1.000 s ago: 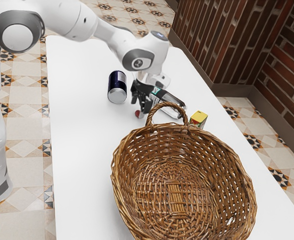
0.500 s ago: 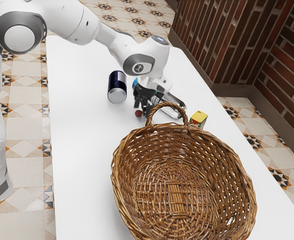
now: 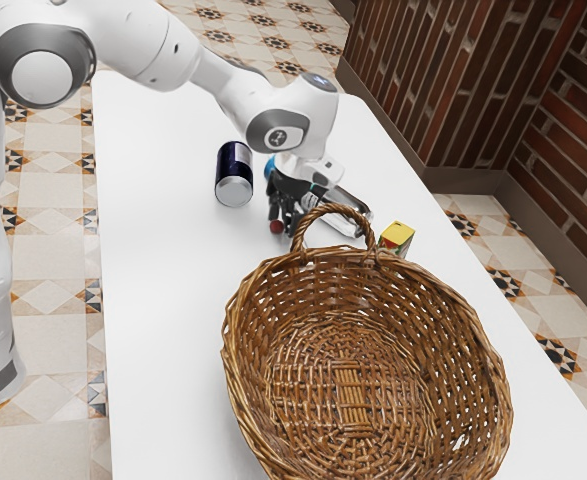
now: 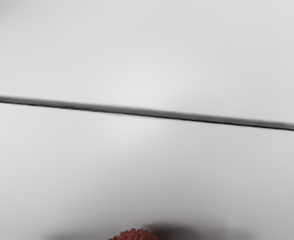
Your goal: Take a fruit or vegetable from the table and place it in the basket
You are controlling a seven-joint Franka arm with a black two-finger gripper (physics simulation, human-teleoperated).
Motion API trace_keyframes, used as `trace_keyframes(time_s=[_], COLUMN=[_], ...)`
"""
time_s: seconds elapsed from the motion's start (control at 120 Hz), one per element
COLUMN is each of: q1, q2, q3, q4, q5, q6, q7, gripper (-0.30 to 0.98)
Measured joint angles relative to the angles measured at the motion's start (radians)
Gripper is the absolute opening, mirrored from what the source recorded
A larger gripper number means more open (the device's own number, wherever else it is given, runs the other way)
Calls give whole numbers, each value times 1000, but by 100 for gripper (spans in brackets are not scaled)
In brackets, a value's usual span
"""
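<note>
In the exterior view my gripper (image 3: 282, 220) is low over the white table, just beyond the basket's handle. A small red fruit (image 3: 276, 227) is right at its tip. The wrist view has the bumpy top of this red fruit (image 4: 135, 235) at its lower edge, with a dark shadow beside it. Whether the gripper is closed around the fruit is unclear. The large brown wicker basket (image 3: 235, 345) stands on the table nearer the camera, with bare weave inside.
A dark blue can (image 3: 234, 175) stands toward the exterior view's left of my hand. A clear bottle (image 3: 345, 211) lies partly behind the hand. Beside the basket's far rim is a yellow-topped box (image 3: 397, 235). The basket's raised handle (image 3: 335, 208) is close to my gripper.
My hand has shifted slightly toward the exterior view's right and lower, with its angle altered. The bottle's blue cap has come into sight. The red fruit stays in nearly the same spot.
</note>
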Motion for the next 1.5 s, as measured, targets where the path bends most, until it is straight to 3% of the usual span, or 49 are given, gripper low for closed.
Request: trace_keyframes(time_s=[0.675, 0.917, 1.117, 1.358, 1.5], q1=[-2, -1, -7, -91, -108], q2=[-4, -18, -122, -230, -230], q3=[1, 1, 0, -63, -153], q4=[2, 2, 14, 284, 478], q5=[1, 5, 15, 112, 176], q6=[-1, -2, -41, -287, -457], q7=[4, 3, -2, -44, -83], gripper=[16, 15, 14, 15, 14])
